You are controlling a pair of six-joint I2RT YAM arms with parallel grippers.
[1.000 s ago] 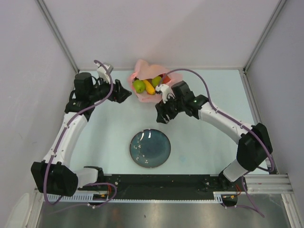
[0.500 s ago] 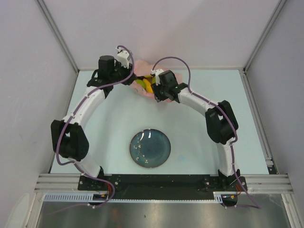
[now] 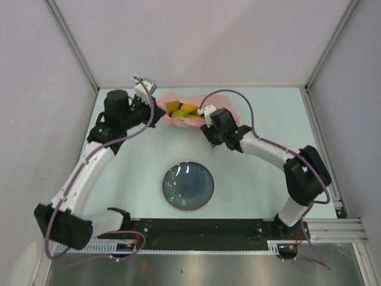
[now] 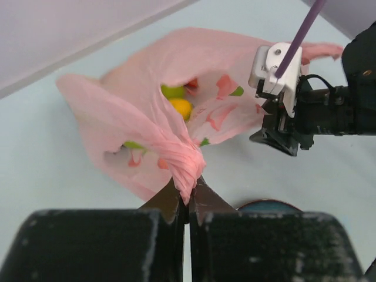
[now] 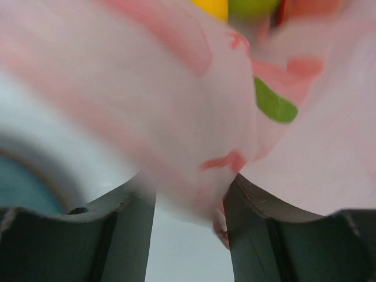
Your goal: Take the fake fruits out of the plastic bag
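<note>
The pink plastic bag [image 3: 223, 110] lies at the back of the table with its mouth gaping. Fake fruits [image 3: 181, 110] show inside it: a yellow piece [image 4: 181, 107], a green one [image 4: 172, 91] and a bit of red. My left gripper [image 4: 188, 191] is shut on a bunched fold of the bag [image 4: 141, 76] at its left rim [image 3: 156, 113]. My right gripper [image 5: 188, 205] is at the bag's right side [image 3: 205, 122], open, with a loose fold of the bag [image 5: 147, 88] hanging between its fingers. The yellow fruit [image 5: 211, 7] and green fruit [image 5: 252, 7] lie beyond it.
A dark round plate [image 3: 199, 190] sits mid-table, nearer to me than the bag. Its edge shows in the left wrist view [image 4: 270, 204] and the right wrist view [image 5: 17, 188]. Grey walls close the table at the back and both sides.
My left gripper has closed on the bag's left rim. The right gripper has narrowed and come round to the bag's right edge.
</note>
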